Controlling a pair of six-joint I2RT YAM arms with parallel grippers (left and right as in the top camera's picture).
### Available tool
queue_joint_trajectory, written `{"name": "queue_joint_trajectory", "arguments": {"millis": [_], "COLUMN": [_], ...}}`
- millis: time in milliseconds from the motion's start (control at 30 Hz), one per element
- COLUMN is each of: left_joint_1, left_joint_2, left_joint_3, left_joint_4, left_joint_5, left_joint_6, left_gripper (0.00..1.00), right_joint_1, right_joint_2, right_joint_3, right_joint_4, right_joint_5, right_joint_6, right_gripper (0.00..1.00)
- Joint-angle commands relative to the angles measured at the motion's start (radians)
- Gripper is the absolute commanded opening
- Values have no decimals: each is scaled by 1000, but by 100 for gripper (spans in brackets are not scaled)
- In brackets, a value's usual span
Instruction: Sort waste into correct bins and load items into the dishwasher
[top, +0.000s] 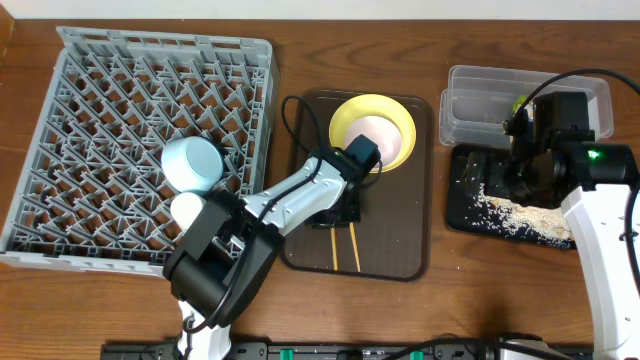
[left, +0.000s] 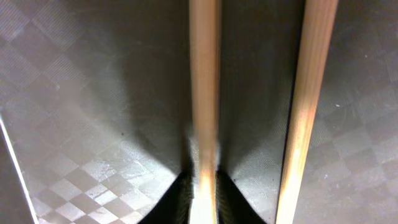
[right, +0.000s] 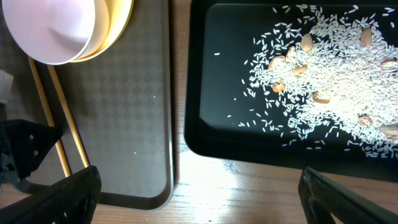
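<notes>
Over the serving tray (top: 412, 210), left hand (left: 204, 204) pinches one chopstick (left: 204, 93).

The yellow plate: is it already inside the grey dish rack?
No, the yellow plate rests on the brown serving tray, beside the grey dish rack.

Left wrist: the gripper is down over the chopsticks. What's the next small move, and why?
Probably squeeze the left gripper shut on the centre chopstick. It runs between the dark fingertips, flat on the brown serving tray; whether they pinch it yet is unclear. The second chopstick lies apart, outside them, so expect one stick only.
</notes>
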Motion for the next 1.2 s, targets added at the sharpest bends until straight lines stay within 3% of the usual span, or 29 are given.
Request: {"name": "queue_joint_trajectory", "arguments": {"millis": [0,233,433,900,1167], "left_joint_1": [3,5,24,251,431], "left_joint_2": [45,45,-2,-430,-443], "left_joint_3": [-12,-12,4,55,53], "left_joint_4": [-13,-18,-46,-202,-204], "left_joint_5": [-35,-36,-43,-103,-102], "left_joint_6": [-7,-6,95,573,717], "left_gripper": [11,8,8,8,8], "right_joint_1": [-6,-6,-6,-6,-6], "right_joint_2": [-13,-13,-13,-13,-13], "right_joint_3": [10,10,10,10,10], "right_joint_4": [-5,-6,-6,-6,-6], "right_joint_5": [2,2,2,2,1], "right_joint_6": [3,3,3,3,3], "right_gripper": [99,99,99,99,99]}}
